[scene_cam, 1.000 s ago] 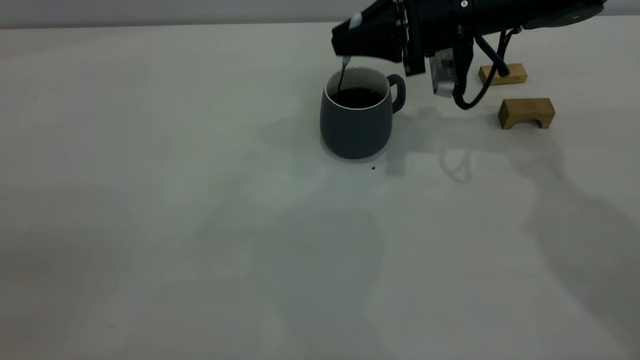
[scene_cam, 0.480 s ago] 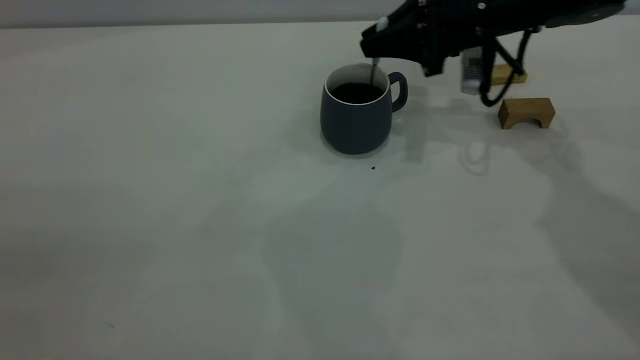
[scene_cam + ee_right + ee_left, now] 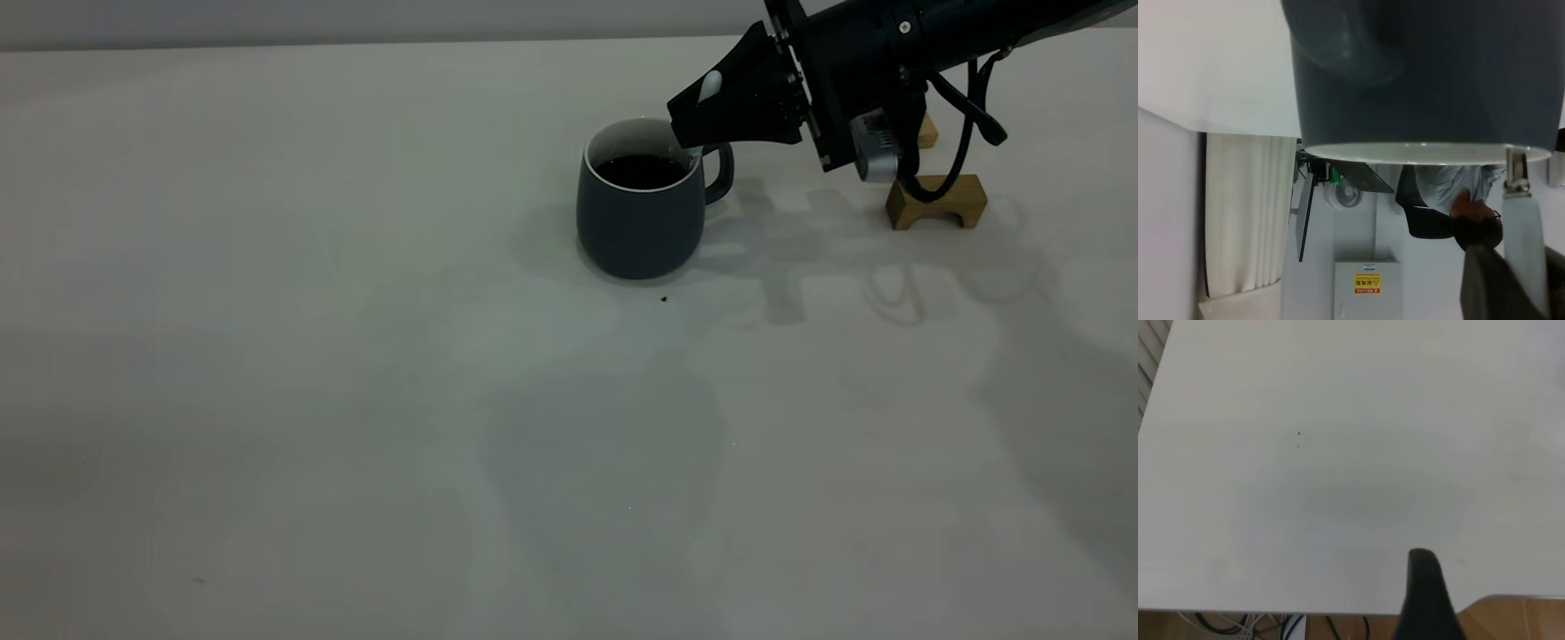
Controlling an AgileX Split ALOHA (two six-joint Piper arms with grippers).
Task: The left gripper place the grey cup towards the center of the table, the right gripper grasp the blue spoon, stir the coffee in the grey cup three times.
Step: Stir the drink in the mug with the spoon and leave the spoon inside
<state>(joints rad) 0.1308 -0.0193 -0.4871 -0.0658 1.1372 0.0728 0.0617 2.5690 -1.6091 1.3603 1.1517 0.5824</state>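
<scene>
Clamping the blue spoon [image 3: 709, 86] at the grey cup [image 3: 637, 222]'s handle-side rim mid-table, the right gripper [image 3: 689, 133] is risking nudging the cup and slopping coffee [image 3: 642, 171], while the left gripper [image 3: 1426, 600], unreadable, is parked away.

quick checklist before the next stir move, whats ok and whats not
1. grey cup upright on the table: ok.
2. coffee inside the cup, no spill visible around the base: ok.
3. blue spoon held by the right gripper, handle between its fingers: ok.
4. Spoon bowl down in the coffee: cannot tell; the gripper hides the spoon's lower end at the cup's handle-side rim.
5. left gripper away from the cup, over bare table: ok.
6. Wooden blocks apart from the cup, to its right in the exterior view: ok.
</scene>
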